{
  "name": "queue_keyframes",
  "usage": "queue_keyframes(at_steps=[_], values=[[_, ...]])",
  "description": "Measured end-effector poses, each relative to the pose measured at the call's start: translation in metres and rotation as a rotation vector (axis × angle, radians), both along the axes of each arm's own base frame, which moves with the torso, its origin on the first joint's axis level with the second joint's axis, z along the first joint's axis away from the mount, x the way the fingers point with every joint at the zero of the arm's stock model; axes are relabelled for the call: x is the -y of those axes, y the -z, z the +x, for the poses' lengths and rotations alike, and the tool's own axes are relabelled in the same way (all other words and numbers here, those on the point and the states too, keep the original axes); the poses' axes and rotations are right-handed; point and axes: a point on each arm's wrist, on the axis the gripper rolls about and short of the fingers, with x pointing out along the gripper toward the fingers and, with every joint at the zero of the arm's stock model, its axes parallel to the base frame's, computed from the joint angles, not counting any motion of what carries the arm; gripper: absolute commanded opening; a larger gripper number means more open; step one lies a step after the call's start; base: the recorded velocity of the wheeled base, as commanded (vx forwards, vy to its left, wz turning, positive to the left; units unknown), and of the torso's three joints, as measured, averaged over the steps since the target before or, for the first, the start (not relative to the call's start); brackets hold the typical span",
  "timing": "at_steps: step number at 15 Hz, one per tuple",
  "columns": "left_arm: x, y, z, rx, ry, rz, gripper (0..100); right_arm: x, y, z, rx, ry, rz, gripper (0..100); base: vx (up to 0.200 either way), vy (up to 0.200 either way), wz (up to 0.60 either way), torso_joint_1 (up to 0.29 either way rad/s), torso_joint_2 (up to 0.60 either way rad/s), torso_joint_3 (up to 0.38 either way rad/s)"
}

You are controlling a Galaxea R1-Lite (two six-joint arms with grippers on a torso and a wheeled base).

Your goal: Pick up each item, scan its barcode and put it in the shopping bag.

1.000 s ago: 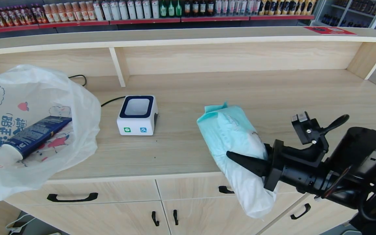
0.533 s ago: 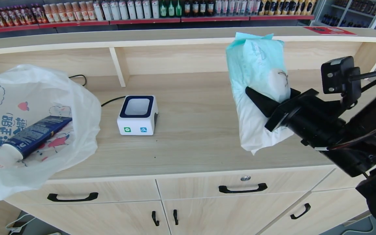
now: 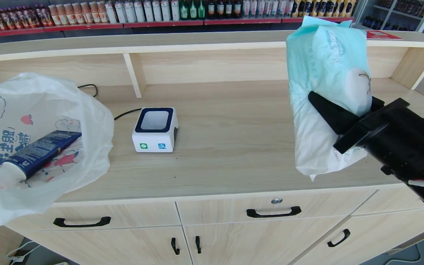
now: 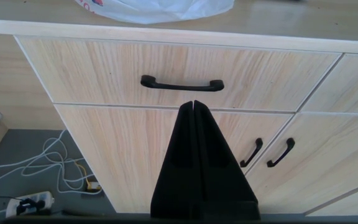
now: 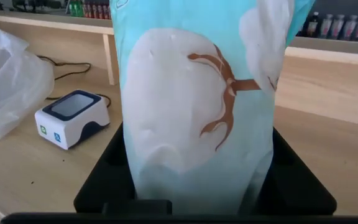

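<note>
A soft pale-blue and white pack (image 3: 326, 92) hangs upright above the right side of the counter, with my right gripper (image 3: 344, 110) shut on its middle. The same pack (image 5: 197, 106) bulges out between the black fingers (image 5: 104, 168) in the right wrist view. A white barcode scanner (image 3: 155, 129) with a dark window stands mid-counter, well left of the pack; the scanner (image 5: 72, 117) appears in the right wrist view too. At the far left lies the open white shopping bag (image 3: 31, 140) holding a dark blue tube (image 3: 37, 151). My left gripper (image 4: 194, 112) is shut and empty, raised before the drawer fronts.
A black cable (image 3: 125, 114) runs from the scanner toward the back. A raised wooden ledge with a divider (image 3: 134, 73) borders the counter's rear. Drawers with black handles (image 3: 274, 212) lie below the front edge. Bare counter lies between scanner and pack.
My right gripper has lifted the pack off the counter's front edge, turned it upright, and carried it up and to the right. The bag and scanner stay put.
</note>
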Motion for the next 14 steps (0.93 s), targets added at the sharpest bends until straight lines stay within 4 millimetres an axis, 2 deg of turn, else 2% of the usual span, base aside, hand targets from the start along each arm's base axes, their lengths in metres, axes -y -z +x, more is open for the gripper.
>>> queue_keyframes(at_steps=[3, 6, 14], values=[[0.000, 0.000, 0.000, 0.000, 0.000, 0.000, 0, 0.010, 0.016, -0.008, -0.054, 0.027, -0.011, 0, -0.200, 0.000, 0.00, 0.004, 0.00, 0.005], [0.000, 0.000, 0.000, 0.000, 0.000, 0.000, 0, 0.022, 0.025, -0.011, -0.087, 0.064, 0.001, 0, 0.000, 0.000, 0.00, 0.000, 0.00, 0.000], [0.000, 0.000, 0.000, 0.000, 0.000, 0.000, 0, 0.029, 0.028, -0.015, -0.091, 0.083, 0.003, 0, 0.000, 0.200, 0.00, 0.006, 0.00, 0.004]])
